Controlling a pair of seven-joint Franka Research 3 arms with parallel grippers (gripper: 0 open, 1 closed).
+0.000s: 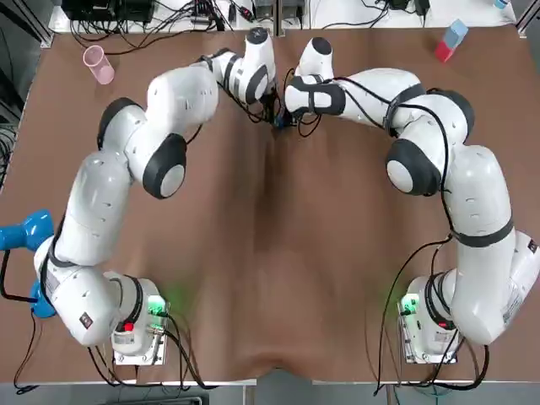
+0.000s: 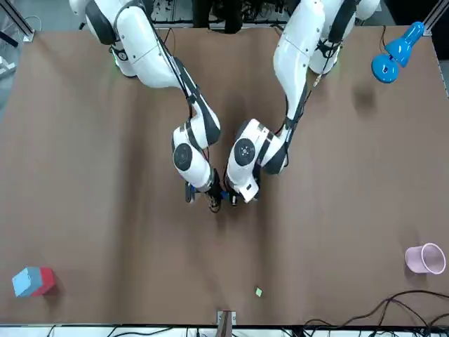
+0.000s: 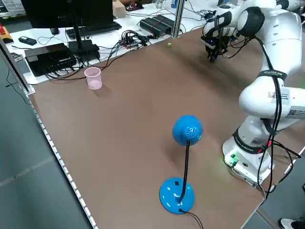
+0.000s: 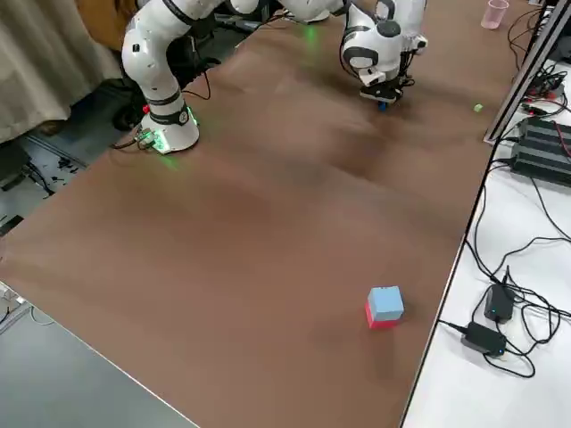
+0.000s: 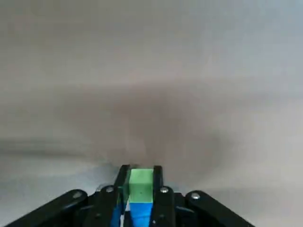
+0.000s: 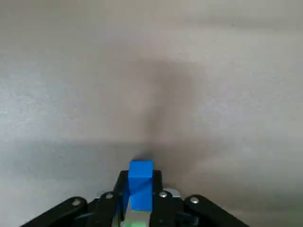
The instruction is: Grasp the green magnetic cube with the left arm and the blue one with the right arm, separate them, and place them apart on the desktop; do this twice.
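The green cube [image 5: 140, 182] and the blue cube [image 5: 138, 213] are stuck together, held just above the brown table [image 1: 270, 253] at its far middle. My left gripper [image 5: 140, 176] is shut on the green cube. My right gripper [image 6: 140, 178] is shut on the blue cube [image 6: 140, 183], and a sliver of green [image 6: 136, 222] shows behind it. In the top view the left gripper [image 1: 268, 110] and the right gripper [image 1: 287, 120] meet tip to tip, with a bit of blue [image 1: 278, 125] between them. Their wrists hide most of both cubes there.
A pink cup [image 1: 98, 64] stands at the far left and a blue-and-red block [image 1: 450, 40] at the far right. A blue desk lamp [image 1: 21, 232] sits at the left edge. A small green piece [image 2: 258, 292] lies near the far edge. Cables run beyond it.
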